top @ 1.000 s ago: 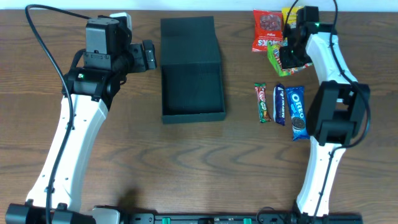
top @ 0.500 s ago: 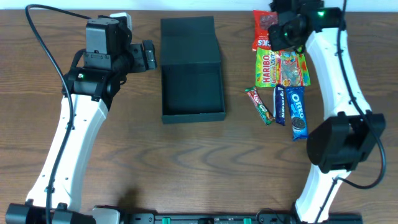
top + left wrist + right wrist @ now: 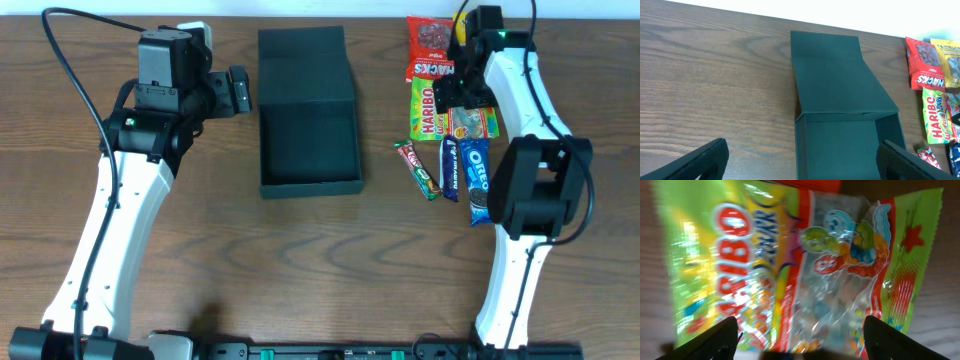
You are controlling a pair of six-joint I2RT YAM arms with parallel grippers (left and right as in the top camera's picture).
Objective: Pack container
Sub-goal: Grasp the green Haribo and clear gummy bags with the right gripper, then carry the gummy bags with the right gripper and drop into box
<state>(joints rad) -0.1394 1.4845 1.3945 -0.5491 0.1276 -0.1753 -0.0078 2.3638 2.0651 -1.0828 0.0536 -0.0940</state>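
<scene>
Container [image 3: 310,150] at frame centre: lid up, empty; packing not begun. Right claw [image 3: 800,347] spread over Haribo bag [image 3: 430,110], upper right. Left claw [image 3: 802,162] spread, idle.

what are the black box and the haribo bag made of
Black box: looks like cardboard, matte; flat panels, crisp folded edges, a creased flap lid, no shine. Haribo bag: probably thin plastic film, glossy; it wrinkles, catches glare, and has a clear window showing the sweets.

left arm [image 3: 108,222]: white shells, black joints, black cable [image 3: 60,58] | right arm [image 3: 505,275]: same, green light [image 3: 497,38]
</scene>
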